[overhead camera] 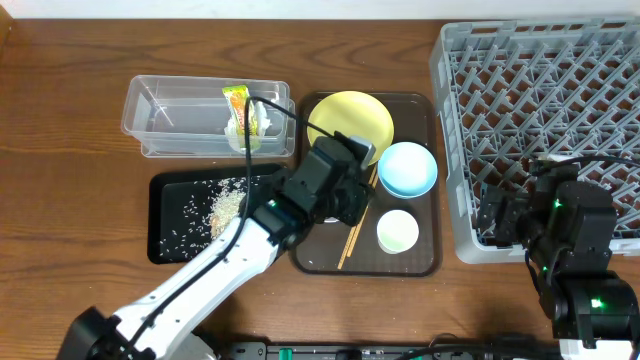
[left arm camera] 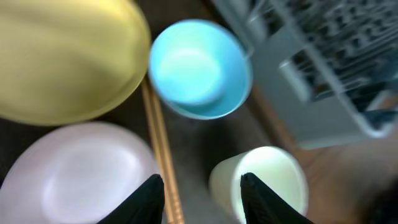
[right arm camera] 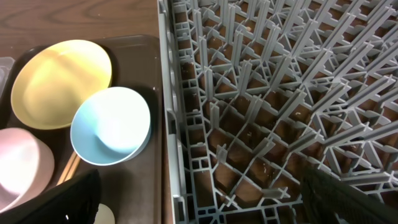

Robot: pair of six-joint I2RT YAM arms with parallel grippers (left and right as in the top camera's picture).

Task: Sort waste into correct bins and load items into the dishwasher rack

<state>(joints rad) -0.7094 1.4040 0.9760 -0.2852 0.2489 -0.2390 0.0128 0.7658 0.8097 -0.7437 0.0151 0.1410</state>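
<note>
My left gripper (left arm camera: 202,190) is open and empty, well above the brown tray, with the wooden chopsticks (left arm camera: 160,143) and the small white cup (left arm camera: 261,180) between and under its fingers. The white bowl (left arm camera: 74,171) lies to its left, and the yellow plate (left arm camera: 62,56) and light blue bowl (left arm camera: 196,68) lie beyond. My right gripper (right arm camera: 205,204) is open wide and empty above the left front corner of the grey dishwasher rack (overhead camera: 540,90). The snack wrapper (overhead camera: 236,100) and crumpled white paper (overhead camera: 250,126) lie in the clear tub (overhead camera: 165,115). Rice scraps (overhead camera: 225,205) lie in the black tray (overhead camera: 170,245).
The brown tray (overhead camera: 420,262) sits between the black tray and the rack, close to the rack's left wall. My left arm crosses the black tray's right end and hides the white bowl in the overhead view. The table's front edge runs just below the trays.
</note>
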